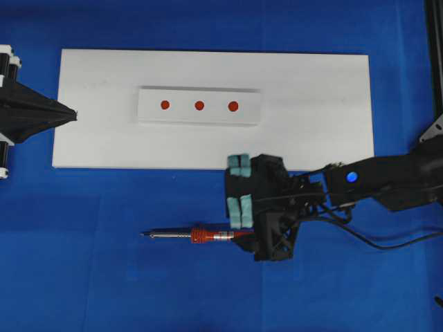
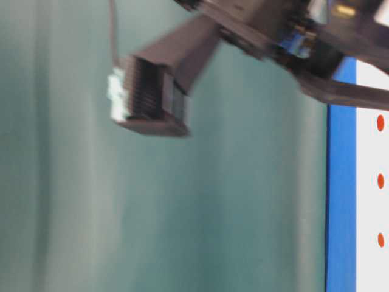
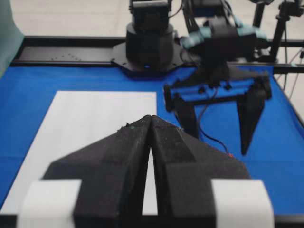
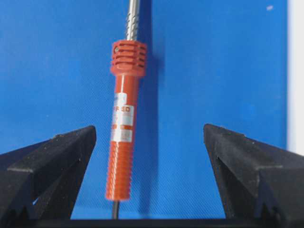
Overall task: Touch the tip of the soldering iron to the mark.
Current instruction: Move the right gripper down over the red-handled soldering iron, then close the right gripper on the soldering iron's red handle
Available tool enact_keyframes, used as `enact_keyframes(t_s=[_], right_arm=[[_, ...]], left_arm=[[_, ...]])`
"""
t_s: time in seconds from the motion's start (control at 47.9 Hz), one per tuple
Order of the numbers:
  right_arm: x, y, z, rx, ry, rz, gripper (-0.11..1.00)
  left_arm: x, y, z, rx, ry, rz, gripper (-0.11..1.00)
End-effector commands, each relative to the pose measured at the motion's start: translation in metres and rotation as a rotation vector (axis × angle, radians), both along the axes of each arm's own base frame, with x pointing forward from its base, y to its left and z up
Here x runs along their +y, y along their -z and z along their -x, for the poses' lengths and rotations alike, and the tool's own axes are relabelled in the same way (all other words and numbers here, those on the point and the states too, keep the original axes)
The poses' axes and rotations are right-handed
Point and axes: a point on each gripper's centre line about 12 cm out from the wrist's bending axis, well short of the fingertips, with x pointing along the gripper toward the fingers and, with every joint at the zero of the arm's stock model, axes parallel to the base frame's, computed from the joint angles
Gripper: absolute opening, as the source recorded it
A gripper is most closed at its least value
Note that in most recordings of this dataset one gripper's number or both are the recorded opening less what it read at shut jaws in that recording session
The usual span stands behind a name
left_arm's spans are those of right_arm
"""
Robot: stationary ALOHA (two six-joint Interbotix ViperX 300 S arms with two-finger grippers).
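The soldering iron (image 1: 197, 236) lies flat on the blue cloth in front of the white board, red-orange handle to the right and metal tip pointing left. My right gripper (image 1: 240, 188) hovers open over the handle's rear end. In the right wrist view the handle (image 4: 123, 142) lies between the fingers of the right gripper (image 4: 149, 130), nearer the left one, touching neither. Three red marks (image 1: 199, 106) sit in a row on a small white strip (image 1: 151, 106) on the board. My left gripper (image 1: 69, 115) is shut and empty at the board's left edge, fingertips together (image 3: 150, 117).
The white board (image 1: 311, 131) covers the far middle of the blue cloth (image 1: 83, 263). A black cord (image 1: 377, 242) trails right under the right arm. The table-level view shows a blurred right finger (image 2: 152, 97) and the marks (image 2: 380, 180) at its right edge.
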Motion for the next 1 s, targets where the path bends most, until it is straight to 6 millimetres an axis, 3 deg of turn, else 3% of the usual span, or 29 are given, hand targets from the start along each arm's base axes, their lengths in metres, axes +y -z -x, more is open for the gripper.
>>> enact_keyframes(t_s=[0.0,0.48,0.71,0.835,0.981], right_arm=[[0.007,-0.007,-0.013,-0.044,-0.001,-0.020,0.85],[0.020,0.037,-0.031,-0.010,0.020,-0.047,0.85],[0.020,0.043,-0.034,-0.018,0.019,-0.048,0.80],[0.020,0.045,-0.033,-0.027,0.015,-0.047,0.60],[0.021,0.045,-0.032,-0.046,0.011,-0.050,0.17]], left_arm=[[0.000,-0.004,-0.001,-0.014,0.002,-0.001,0.00],[0.000,-0.003,-0.001,-0.009,0.001,0.002,0.00],[0.000,-0.003,-0.001,-0.012,0.003,0.002,0.00],[0.000,-0.002,-0.001,-0.009,0.003,0.002,0.00],[0.000,-0.003,0.000,-0.015,0.002,0.003,0.00]])
